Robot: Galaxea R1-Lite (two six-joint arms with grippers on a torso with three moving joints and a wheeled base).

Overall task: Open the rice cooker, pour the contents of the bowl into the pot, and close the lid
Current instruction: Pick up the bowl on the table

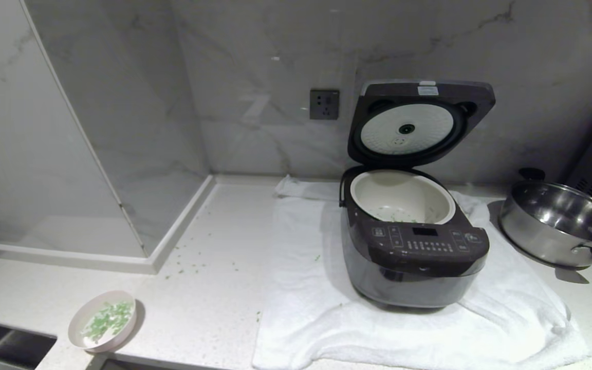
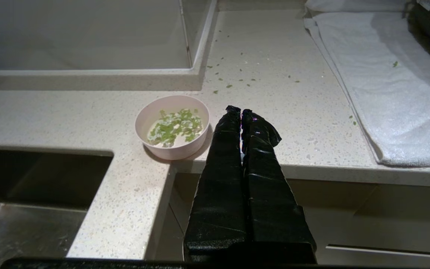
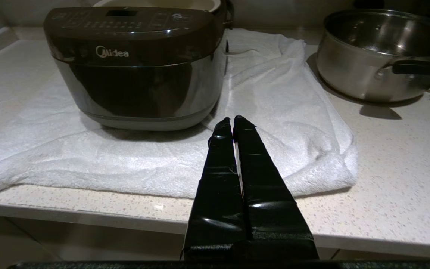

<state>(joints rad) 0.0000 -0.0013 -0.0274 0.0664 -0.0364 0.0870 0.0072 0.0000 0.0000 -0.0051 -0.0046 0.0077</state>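
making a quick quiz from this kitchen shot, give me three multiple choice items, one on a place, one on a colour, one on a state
1. What does the rice cooker stand on?
A. a white towel
B. bare counter
C. the steel pan

2. What colour are the contents of the bowl?
A. red
B. green
C. yellow

3. How is the lid of the cooker?
A. shut flat
C. taken off and lying on the counter
B. raised open on its hinge

Answers:
1 A, the white towel spreads under the cooker on all sides.
2 B, small green pieces lie in the pale pink bowl near the sink edge.
3 B, the lid stands upright with its white inner plate facing forward and the pot uncovered.
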